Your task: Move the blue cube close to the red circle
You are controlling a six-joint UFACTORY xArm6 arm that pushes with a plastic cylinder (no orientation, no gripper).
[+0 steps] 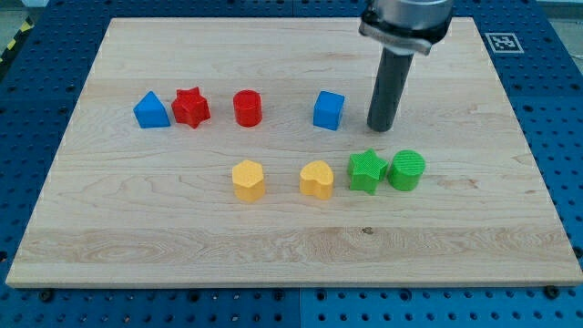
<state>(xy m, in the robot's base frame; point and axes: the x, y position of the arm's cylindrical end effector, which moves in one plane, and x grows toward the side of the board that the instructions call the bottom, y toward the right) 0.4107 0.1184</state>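
The worktop [137,228] is showing pale, matt wood with fine straight grain and a small dark knot. Beneath it, a blue perforated panel [547,91] is looking like painted metal. The end effector, a dark rod with a dull satin finish, is ending in my tip [382,128]. Just left of my tip, the blue cube [328,110] is presenting smooth, matt plastic. Further left, the red circle [247,107] is showing the same matt plastic. Below my tip, the green star [366,170] and green cylinder [406,170] are displaying finely ribbed, layered plastic surfaces.
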